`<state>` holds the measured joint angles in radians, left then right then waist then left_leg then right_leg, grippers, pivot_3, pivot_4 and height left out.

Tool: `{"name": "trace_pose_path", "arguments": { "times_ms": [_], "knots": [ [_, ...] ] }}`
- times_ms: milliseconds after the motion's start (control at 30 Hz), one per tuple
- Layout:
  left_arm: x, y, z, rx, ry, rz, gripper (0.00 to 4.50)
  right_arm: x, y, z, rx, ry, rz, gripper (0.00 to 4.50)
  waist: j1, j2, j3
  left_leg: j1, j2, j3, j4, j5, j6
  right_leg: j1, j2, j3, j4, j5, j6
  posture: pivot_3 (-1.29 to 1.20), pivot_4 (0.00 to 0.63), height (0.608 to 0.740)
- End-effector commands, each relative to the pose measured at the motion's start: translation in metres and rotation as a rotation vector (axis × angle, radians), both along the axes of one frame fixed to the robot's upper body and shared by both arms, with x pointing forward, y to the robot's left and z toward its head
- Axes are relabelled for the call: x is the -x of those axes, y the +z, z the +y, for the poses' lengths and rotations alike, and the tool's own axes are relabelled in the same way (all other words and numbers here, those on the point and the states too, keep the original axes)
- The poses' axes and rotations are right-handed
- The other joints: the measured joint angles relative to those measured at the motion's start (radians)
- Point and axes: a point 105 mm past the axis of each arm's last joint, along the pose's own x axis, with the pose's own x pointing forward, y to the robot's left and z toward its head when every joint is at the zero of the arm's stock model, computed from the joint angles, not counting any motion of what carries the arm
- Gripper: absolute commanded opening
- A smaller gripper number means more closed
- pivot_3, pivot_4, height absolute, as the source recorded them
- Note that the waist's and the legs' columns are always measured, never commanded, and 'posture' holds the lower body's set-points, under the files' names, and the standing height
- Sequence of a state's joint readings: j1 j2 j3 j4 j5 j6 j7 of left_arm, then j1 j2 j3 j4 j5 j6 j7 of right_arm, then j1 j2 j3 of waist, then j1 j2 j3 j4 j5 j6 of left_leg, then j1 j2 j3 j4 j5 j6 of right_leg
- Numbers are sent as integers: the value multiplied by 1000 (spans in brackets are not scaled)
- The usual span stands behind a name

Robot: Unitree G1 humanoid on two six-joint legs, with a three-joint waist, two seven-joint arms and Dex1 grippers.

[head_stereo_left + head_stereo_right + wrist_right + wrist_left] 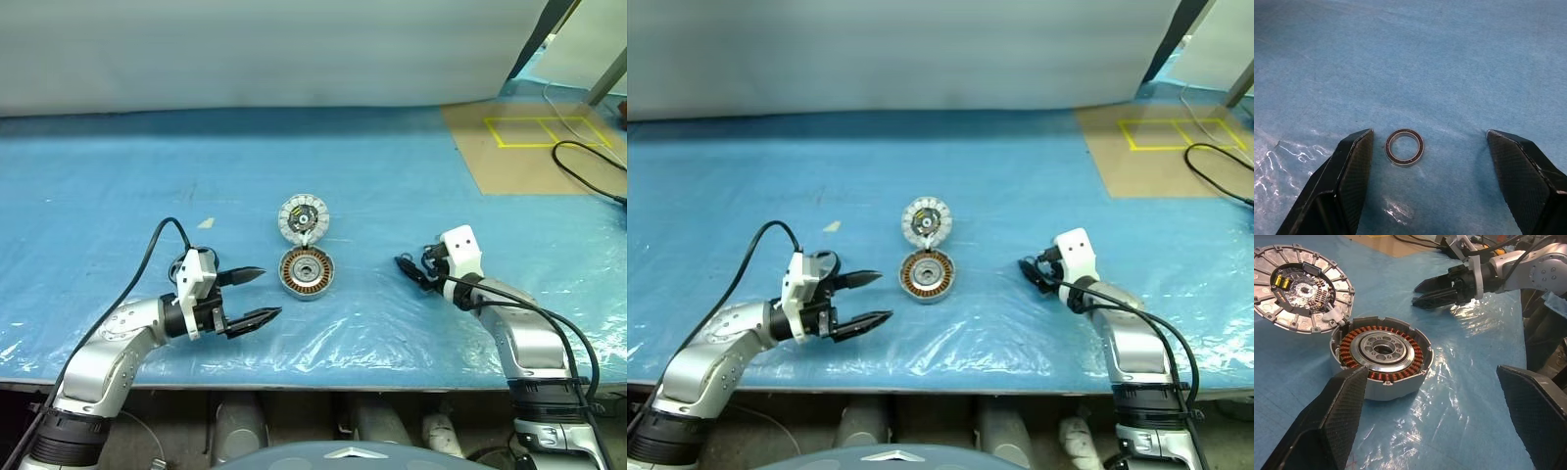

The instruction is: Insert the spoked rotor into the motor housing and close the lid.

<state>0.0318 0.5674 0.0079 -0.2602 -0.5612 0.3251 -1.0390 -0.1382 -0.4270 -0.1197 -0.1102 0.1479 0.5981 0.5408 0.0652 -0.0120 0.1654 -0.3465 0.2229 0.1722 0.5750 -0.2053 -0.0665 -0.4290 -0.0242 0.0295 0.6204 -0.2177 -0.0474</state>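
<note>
The motor housing [307, 271], a shallow disc with copper windings around a silver hub, lies mid-table on the blue sheet. Its lid [303, 217], pale with a segmented rim and a dark centre, lies open just behind it, touching its rim. The spoked rotor is out of view. My left gripper [266, 294] is open, level, to the left of the housing and pointing at it. My right gripper [407, 269] is open to the right of the housing, tilted down at the table. A small dark-rimmed metal ring [1404, 147] lies on the sheet between its fingers, near one fingertip [1359, 147].
The blue plastic sheet [147, 176] covers the table, wrinkled and shiny near the front edge [323, 377]. A brown board with yellow tape [534, 147] lies at the back right, and a black cable [588, 166] loops over it.
</note>
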Motion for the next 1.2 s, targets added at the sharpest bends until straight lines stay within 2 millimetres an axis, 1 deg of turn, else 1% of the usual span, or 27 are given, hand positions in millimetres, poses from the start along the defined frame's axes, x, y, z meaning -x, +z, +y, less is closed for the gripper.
{"name": "trace_pose_path", "arguments": {
  "times_ms": [33, 200, 400, 567, 833, 967, 1067, 1200],
  "knots": [
    [2, 5, -1, 1, -8, -29, 4446, 13, -7, 13, -22, 79, 48, 3879, 1, 0, 0, 0, 0, 0, 0, 0, 0, 0, 0, 0, 0, 0, 0, 0, 150, 740],
    [3, 3, -2, 3, -7, -28, 4446, 22, -12, 21, 18, 134, 60, 3879, 2, 0, 0, 0, 0, 0, -1, 0, 0, 0, 0, 0, -1, 0, 0, 0, 150, 740],
    [2, 2, -2, 3, -6, -29, 4446, 14, -14, 7, 10, 59, 68, 3879, 1, 0, 0, 2, 0, 0, -2, 0, 1, 3, 0, 0, -2, -1, 2, 0, 150, 740],
    [1, 2, -1, -1, -5, -32, 4446, 13, -22, -5, 31, 29, 81, 3879, 2, -1, 0, 4, 0, 0, -2, 0, 1, 5, 0, 0, -3, -1, 2, 0, 150, 740],
    [1, 1, -3, 1, -8, -35, 4446, 15, -29, -7, 9, 21, 98, 3879, 3, -2, -1, 6, -1, 0, -2, -2, 3, 7, -1, 0, -5, -1, 3, 0, 150, 740],
    [0, 1, -3, -1, -9, -37, 4446, 16, -31, -8, 14, 31, 103, 3879, 3, -5, -3, 7, -1, 0, -3, -2, 3, 8, -1, 0, -7, -1, 3, 0, 150, 740],
    [0, 1, -3, -2, -9, -38, 4446, 16, -32, -7, 13, 37, 101, 3314, 3, -6, -4, 7, -1, 0, -4, -2, 3, 9, -1, 0, -9, -1, 3, 0, 150, 740],
    [-1, 1, -3, -3, -8, -39, 4446, 15, -32, -7, 11, 42, 99, 2026, 3, -7, -4, 8, -1, 0, -8, -2, 3, 10, -1, -1, -12, -1, 4, 0, 150, 740]
  ]
}}
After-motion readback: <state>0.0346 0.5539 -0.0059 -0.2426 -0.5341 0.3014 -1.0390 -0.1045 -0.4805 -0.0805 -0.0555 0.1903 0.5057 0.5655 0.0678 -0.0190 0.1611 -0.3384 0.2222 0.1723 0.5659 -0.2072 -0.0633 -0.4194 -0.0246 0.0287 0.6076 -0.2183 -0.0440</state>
